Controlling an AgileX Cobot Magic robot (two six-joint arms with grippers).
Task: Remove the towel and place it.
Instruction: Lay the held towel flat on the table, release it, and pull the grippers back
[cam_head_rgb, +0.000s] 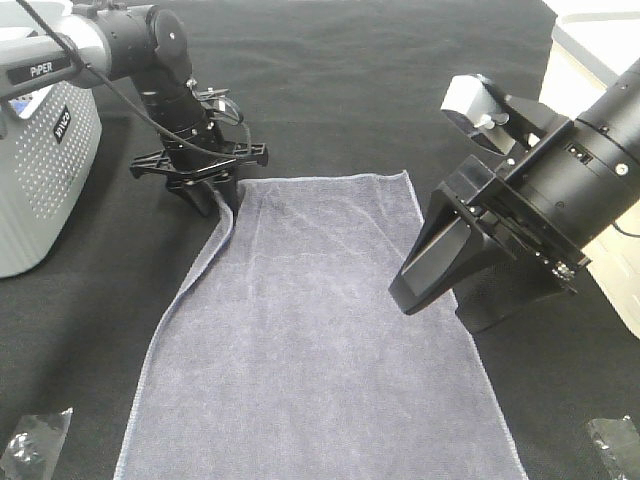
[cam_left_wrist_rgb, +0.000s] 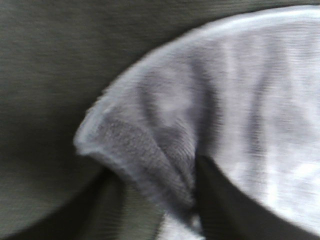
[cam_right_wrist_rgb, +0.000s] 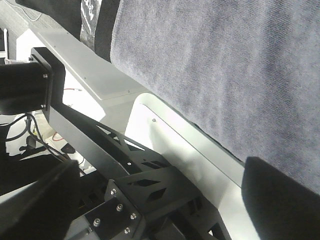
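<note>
The grey-lavender towel (cam_head_rgb: 320, 340) lies spread flat on the black table covering (cam_head_rgb: 340, 80), running from the middle to the near edge. My left gripper (cam_head_rgb: 218, 203) is at the towel's far left corner and is closing on it; that corner and the left hem are raised and folded. The left wrist view shows the bunched corner (cam_left_wrist_rgb: 150, 150) between my dark fingers (cam_left_wrist_rgb: 225, 205). My right gripper (cam_head_rgb: 440, 308) is open and empty, tilted above the towel's right edge. In the right wrist view the towel (cam_right_wrist_rgb: 225, 65) lies beyond its spread fingers (cam_right_wrist_rgb: 280, 200).
A grey perforated box (cam_head_rgb: 40, 170) stands at the left edge. A white box (cam_head_rgb: 590, 60) stands at the far right. Crumpled clear plastic bags lie at the near left (cam_head_rgb: 35, 445) and near right (cam_head_rgb: 615, 440) corners.
</note>
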